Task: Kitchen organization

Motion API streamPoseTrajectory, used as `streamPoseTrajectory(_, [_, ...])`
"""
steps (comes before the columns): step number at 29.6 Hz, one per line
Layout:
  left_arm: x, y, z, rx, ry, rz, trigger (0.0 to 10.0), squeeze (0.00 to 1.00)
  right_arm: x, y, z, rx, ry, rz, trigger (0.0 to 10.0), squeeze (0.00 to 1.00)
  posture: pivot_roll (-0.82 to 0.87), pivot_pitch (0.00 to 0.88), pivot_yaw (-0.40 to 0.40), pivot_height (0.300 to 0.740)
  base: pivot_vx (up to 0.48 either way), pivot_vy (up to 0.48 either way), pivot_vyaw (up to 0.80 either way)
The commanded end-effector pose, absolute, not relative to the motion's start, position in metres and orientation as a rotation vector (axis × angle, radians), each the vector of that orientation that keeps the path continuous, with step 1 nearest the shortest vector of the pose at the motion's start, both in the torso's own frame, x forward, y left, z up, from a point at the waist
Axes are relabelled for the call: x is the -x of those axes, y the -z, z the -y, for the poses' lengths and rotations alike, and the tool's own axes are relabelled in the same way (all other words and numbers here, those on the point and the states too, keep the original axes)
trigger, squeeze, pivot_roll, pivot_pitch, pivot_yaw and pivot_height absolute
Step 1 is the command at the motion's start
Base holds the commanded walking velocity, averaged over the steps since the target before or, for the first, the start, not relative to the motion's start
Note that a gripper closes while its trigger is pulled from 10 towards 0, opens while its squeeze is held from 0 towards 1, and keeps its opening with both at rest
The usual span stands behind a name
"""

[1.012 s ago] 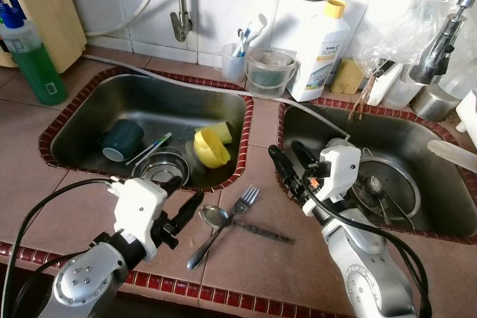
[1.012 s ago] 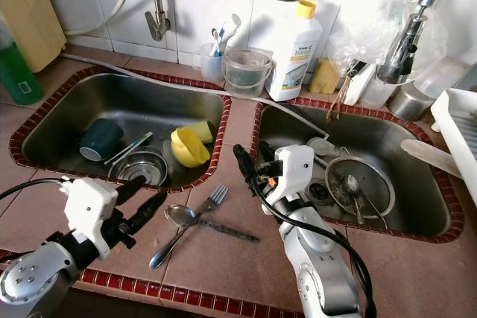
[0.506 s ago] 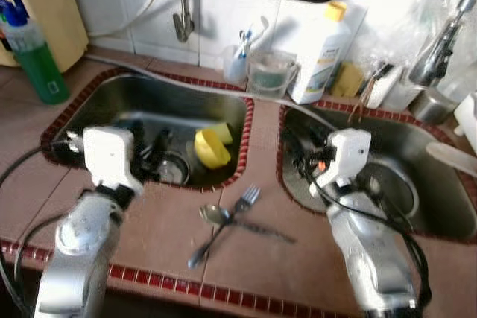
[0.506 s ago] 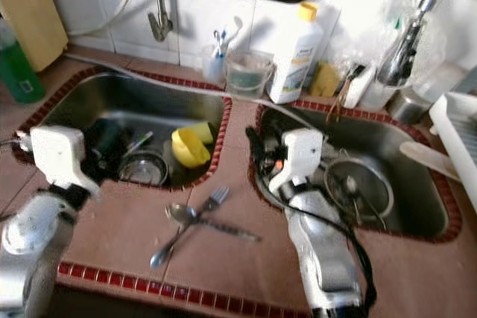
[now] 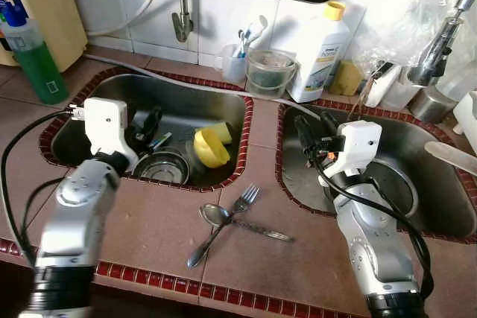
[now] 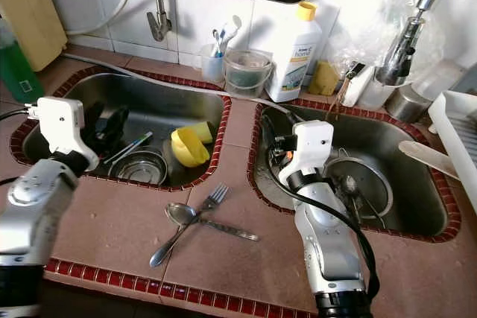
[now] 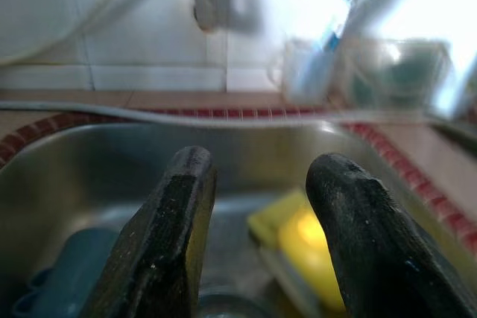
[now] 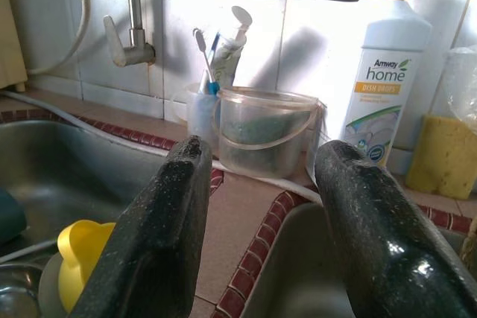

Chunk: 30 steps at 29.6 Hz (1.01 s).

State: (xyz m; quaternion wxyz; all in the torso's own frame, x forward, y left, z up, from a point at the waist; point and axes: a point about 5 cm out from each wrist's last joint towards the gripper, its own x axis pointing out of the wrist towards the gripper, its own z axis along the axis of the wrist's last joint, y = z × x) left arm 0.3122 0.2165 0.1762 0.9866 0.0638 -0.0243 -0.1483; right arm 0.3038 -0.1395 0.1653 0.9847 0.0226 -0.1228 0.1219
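The left gripper (image 5: 147, 126) was held over the left sink (image 5: 112, 93), the right gripper (image 5: 313, 130) over the right sink (image 5: 440, 223), both with jaws spread and empty. A yellow cup (image 5: 212, 144), a dark teal mug (image 7: 63, 273) and a steel bowl (image 5: 165, 167) were seen in the left sink.

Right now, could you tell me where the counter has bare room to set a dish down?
The tiled counter is bare between the left sink front rim and the red edge tiles, left of the spoon and fork. The strip between the two sinks is bare but narrow. The back ledge is crowded: toothbrush cup, plastic tub, detergent bottle, sponge.
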Motion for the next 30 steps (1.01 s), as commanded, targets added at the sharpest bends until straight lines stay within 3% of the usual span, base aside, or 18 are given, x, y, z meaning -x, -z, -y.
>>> streamPoseTrajectory(1, [-0.314, -0.173, -0.218, -0.174, 0.299, 0.042, 10.0, 0.0, -0.305, -0.162, 0.145, -0.041, -0.227, 0.236, 10.0, 0.0, -0.06, 0.044, -0.069, 0.74, 0.0, 0.0, 0.0])
streamPoseTrajectory(12, [-0.303, -0.161, -0.193, -0.004, 0.22, 0.094, 10.0, 0.0, -0.307, -0.158, 0.142, -0.036, -0.238, 0.23, 10.0, 0.0, -0.06, 0.028, -0.075, 0.74, 0.0, 0.0, 0.0])
streamPoseTrajectory(30, [-0.289, -0.169, -0.185, -0.047, 0.07, 0.188, 10.0, 0.0, -0.307, -0.157, 0.149, 0.037, -0.177, 0.259, 10.0, 0.0, -0.06, 0.02, -0.066, 0.74, 0.0, 0.0, 0.0])
